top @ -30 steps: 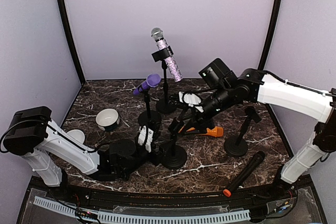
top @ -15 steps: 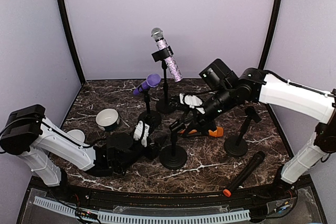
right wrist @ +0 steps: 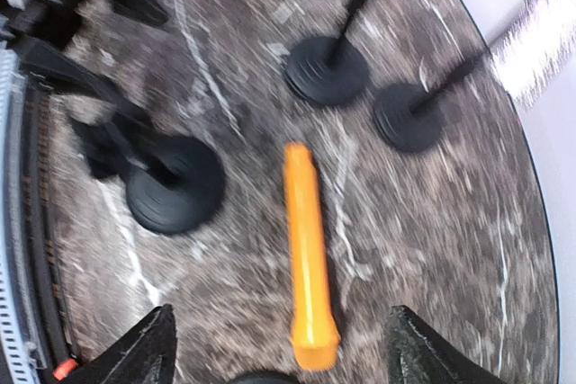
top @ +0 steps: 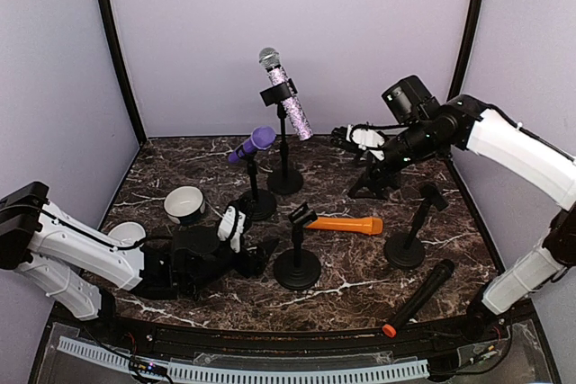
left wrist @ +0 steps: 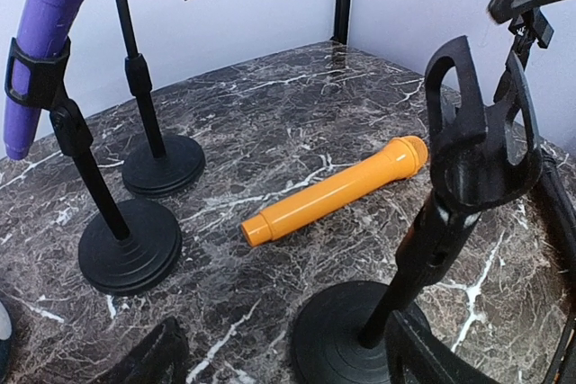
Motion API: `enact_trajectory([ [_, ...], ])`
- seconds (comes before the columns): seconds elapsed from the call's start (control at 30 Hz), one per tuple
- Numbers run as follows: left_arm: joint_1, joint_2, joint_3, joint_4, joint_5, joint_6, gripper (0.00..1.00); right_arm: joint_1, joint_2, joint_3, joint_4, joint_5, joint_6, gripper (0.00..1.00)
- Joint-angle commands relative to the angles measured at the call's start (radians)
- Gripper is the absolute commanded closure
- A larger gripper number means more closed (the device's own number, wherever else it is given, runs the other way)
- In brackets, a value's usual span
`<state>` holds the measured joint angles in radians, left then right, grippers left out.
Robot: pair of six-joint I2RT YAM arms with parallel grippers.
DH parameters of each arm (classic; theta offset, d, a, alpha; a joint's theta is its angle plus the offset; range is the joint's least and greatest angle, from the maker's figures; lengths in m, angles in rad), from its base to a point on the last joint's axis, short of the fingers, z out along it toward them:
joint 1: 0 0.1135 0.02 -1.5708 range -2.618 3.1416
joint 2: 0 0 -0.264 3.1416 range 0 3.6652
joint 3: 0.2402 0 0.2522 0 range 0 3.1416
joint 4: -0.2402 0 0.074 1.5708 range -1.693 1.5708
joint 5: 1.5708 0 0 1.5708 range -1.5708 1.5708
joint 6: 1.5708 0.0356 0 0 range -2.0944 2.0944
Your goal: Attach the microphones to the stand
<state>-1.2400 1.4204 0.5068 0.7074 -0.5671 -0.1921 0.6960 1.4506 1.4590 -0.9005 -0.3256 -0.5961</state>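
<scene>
The right gripper [top: 342, 138] has let go of the all-orange plastic stick microphone [top: 342, 224] and risen back toward the rear wall. Its jaws are spread with nothing between them. The left gripper [top: 250, 249] has pulled back from the round base of the black front stand [top: 297, 267] and also gapes, holding nothing.

The orange microphone now lies flat on the dark marble table [top: 180, 168]. In the top view its long axis runs left to right, with the thicker head to the right and the tail just beside the front stand's post.

The left wrist view shows that stand's forked clip above the microphone. The right wrist view is blurred and looks down the microphone's length. The top view shows the black microphone with an orange end [top: 418, 299] lying near the front right.
</scene>
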Motion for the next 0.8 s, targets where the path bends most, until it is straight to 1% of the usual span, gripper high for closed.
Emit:
enact_trajectory([
  [0.0, -0.004, -0.048, 0.02, -0.066, 0.026, -0.041, 0.21, -0.037, 0.085, 0.004, -0.074, 0.207, -0.119, 0.16],
  [0.27, -0.004, -0.098, -0.005, -0.058, 0.005, -0.071, 0.19, -0.064, 0.295, 0.028, -0.101, 0.273, -0.16, 0.15],
  [0.33, -0.004, -0.111, -0.01, -0.067, -0.002, -0.071, 0.19, -0.064, 0.345, 0.054, -0.103, 0.301, -0.143, 0.15],
  [0.43, -0.004, -0.126, -0.016, -0.087, -0.002, -0.073, 0.19, -0.064, 0.42, 0.12, -0.156, 0.324, -0.126, 0.16],
  [0.53, -0.004, -0.141, -0.028, -0.087, -0.005, -0.079, 0.19, -0.064, 0.455, 0.134, -0.167, 0.352, -0.127, 0.16],
  [0.77, -0.004, -0.16, -0.049, -0.081, -0.011, -0.087, 0.19, -0.063, 0.517, 0.081, -0.161, 0.411, -0.138, 0.21],
])
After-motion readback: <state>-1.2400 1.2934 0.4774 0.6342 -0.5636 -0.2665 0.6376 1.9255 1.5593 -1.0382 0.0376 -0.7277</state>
